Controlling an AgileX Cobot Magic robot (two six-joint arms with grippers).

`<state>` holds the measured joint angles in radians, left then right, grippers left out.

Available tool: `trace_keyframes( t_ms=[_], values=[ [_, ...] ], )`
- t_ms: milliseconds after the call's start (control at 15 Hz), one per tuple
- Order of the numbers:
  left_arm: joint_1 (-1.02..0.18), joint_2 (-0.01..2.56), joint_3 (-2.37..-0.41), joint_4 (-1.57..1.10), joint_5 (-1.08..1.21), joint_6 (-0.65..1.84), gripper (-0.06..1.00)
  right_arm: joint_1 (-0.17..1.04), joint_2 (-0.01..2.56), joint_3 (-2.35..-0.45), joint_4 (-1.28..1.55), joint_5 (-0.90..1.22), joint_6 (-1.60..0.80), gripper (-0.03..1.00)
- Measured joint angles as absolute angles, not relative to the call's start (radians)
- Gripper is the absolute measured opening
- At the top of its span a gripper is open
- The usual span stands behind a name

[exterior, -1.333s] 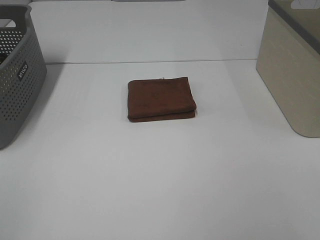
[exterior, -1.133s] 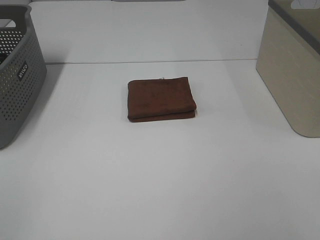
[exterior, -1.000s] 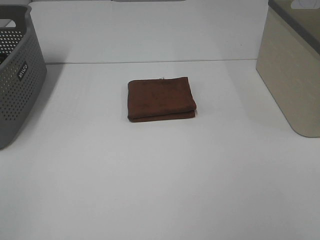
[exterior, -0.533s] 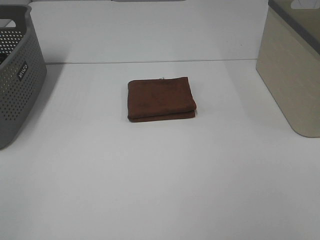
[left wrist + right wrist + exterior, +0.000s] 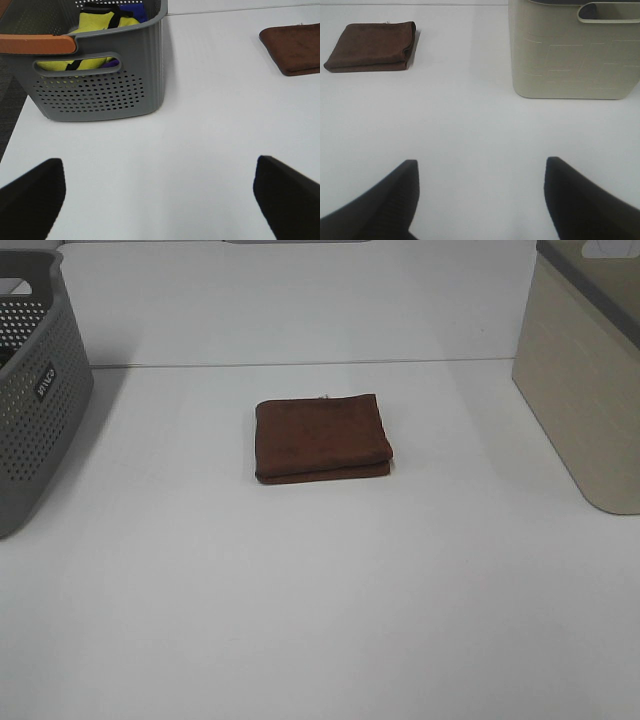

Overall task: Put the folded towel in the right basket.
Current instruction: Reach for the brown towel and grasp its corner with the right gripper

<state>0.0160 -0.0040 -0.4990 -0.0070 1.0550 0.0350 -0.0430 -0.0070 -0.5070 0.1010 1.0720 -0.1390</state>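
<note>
A folded brown towel (image 5: 322, 437) lies flat in the middle of the white table (image 5: 320, 600). It also shows in the left wrist view (image 5: 294, 48) and the right wrist view (image 5: 371, 46). The beige right basket (image 5: 590, 370) stands at the table's right edge and shows in the right wrist view (image 5: 574, 50). Neither gripper shows in the exterior high view. My left gripper (image 5: 160, 192) is open and empty, far from the towel. My right gripper (image 5: 480, 200) is open and empty, with the towel and the beige basket ahead of it.
A grey perforated basket (image 5: 35, 390) stands at the table's left edge. In the left wrist view the grey basket (image 5: 100, 75) holds yellow and purple cloth (image 5: 102, 25) and has an orange handle (image 5: 37, 44).
</note>
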Motion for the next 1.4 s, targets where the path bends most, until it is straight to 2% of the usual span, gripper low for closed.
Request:
trace_keyframes(
  t_ms=[1400],
  values=[
    [0.016,-0.004,-0.499,-0.007,1.055,0.035,0.97,-0.043,-0.007,-0.507,0.101,1.072,-0.139,0.67]
  ],
)
